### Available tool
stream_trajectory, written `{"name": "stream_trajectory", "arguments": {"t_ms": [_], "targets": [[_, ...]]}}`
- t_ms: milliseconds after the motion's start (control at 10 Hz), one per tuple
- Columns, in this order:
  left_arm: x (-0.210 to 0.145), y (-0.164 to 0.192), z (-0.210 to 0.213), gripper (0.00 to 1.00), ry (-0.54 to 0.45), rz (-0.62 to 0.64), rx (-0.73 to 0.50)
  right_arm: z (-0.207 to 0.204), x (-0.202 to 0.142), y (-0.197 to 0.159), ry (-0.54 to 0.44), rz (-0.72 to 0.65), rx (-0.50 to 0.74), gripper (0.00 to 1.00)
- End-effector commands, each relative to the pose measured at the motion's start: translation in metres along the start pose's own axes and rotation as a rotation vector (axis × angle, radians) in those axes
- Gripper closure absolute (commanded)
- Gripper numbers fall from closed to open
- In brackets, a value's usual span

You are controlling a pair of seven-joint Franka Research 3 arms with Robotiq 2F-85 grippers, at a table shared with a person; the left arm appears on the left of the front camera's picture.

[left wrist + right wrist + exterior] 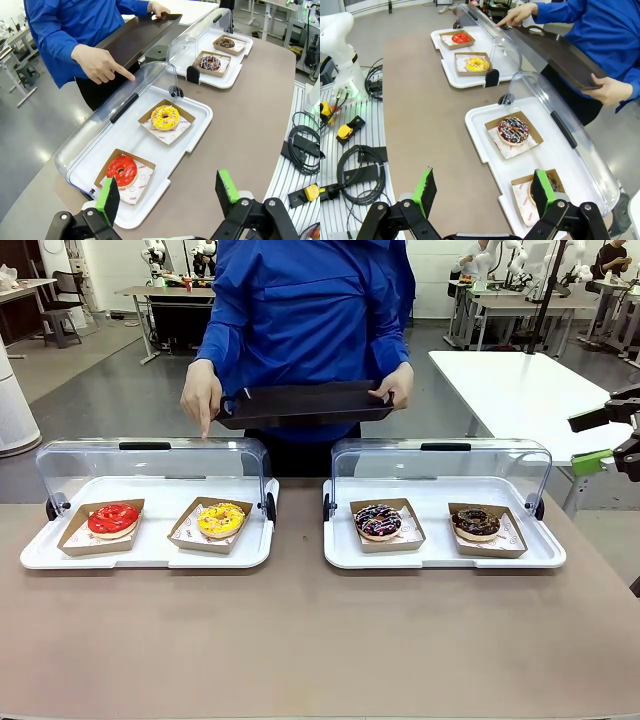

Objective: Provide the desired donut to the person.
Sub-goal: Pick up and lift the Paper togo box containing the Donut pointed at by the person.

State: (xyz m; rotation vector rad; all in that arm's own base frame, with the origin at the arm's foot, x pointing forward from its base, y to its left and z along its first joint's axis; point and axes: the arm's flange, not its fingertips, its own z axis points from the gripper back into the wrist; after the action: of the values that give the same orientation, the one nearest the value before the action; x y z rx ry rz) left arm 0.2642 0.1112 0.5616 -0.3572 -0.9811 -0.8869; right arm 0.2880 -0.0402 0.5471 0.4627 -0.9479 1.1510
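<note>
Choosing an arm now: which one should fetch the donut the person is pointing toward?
Left, probably. The person's pointing hand is above the left clear-lidded white tray, nearest the yellow sprinkled donut; the open left gripper faces that tray.

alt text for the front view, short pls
A person in a blue jacket points one finger down at the left case's lid, nearer the yellow donut than the red donut, holding a dark tray in the other hand. The right case holds two chocolate donuts; both clear lids are open.
</note>
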Motion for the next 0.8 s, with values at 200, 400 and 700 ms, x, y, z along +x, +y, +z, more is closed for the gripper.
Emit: {"name": "stream_trajectory", "arguments": {"t_ms": [200, 400, 700], "targets": [[0.0, 0.0, 0.0, 0.0, 0.0, 0.0, 0.0, -0.002, 0.0, -0.002, -0.019, 0.011, 0.011, 0.0], [0.049, -0.012, -0.042, 0.0, 0.222, -0.25, -0.093, -0.002, 0.0, -0.002, -0.019, 0.011, 0.011, 0.0], [0.072, -0.048, -0.158, 0.0, 0.489, -0.461, -0.175, -0.002, 0.0, -0.002, -0.019, 0.011, 0.011, 0.0]]}}
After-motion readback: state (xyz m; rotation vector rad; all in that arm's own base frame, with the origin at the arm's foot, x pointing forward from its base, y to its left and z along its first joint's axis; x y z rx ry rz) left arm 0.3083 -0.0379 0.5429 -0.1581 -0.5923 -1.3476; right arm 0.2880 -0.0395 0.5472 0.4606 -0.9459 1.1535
